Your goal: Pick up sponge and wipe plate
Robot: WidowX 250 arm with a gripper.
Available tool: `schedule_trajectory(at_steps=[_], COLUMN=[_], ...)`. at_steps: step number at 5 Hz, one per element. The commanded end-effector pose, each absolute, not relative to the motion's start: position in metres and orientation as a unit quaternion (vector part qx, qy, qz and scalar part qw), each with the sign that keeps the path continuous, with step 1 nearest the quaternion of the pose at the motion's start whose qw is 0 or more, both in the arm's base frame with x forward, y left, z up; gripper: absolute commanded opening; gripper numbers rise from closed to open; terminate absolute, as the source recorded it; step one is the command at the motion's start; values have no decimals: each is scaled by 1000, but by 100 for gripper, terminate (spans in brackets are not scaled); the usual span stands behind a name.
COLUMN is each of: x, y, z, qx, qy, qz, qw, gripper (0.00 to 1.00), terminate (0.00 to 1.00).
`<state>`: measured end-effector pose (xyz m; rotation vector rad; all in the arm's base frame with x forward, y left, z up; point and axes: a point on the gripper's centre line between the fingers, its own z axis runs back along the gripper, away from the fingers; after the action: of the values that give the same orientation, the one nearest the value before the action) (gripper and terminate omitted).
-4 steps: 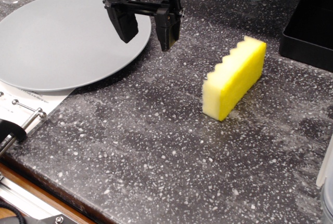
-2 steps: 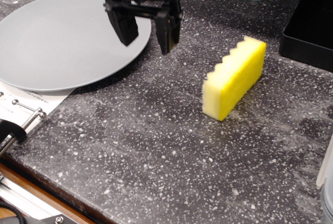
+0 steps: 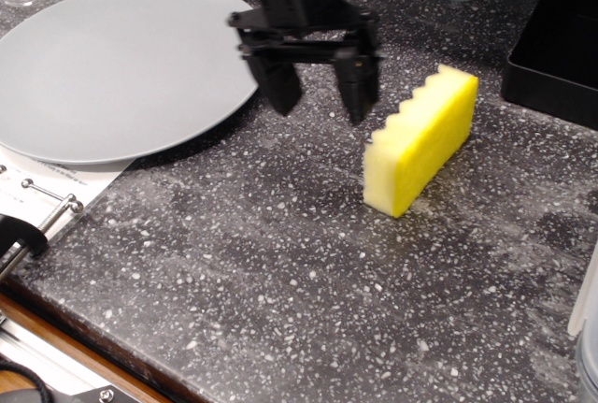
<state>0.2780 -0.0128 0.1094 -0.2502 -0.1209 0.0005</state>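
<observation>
Hand (image 3: pixel 318 102) has shifted off the plate's rim toward the right side of the desk since a moment ago; fingers spread, grasping nothing, tips above the dark speckled desk (image 3: pixel 280 263). Sponge (image 3: pixel 421 138) stands on edge, wavy side up, right of centre, just beside the hand, untouched. Plate (image 3: pixel 112 66) sits at the far left corner, bare. Judgement: approach under way; the hand must still straddle the sponge before closing.

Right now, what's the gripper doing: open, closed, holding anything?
Gripper: open and empty, fingers spread, just left of the sponge and not touching it.
</observation>
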Motion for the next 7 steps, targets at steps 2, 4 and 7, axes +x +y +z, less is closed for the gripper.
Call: schedule_trajectory(at_steps=[2,4,7], x=[303,324,332], y=[-62,-59,-59], z=[111,95,75], qx=[-83,-47,-16], qy=[-122,-112,-111], qz=[-29,-20,-5], qw=[989,992,994], gripper=[100,100,0], terminate=[0,0,0])
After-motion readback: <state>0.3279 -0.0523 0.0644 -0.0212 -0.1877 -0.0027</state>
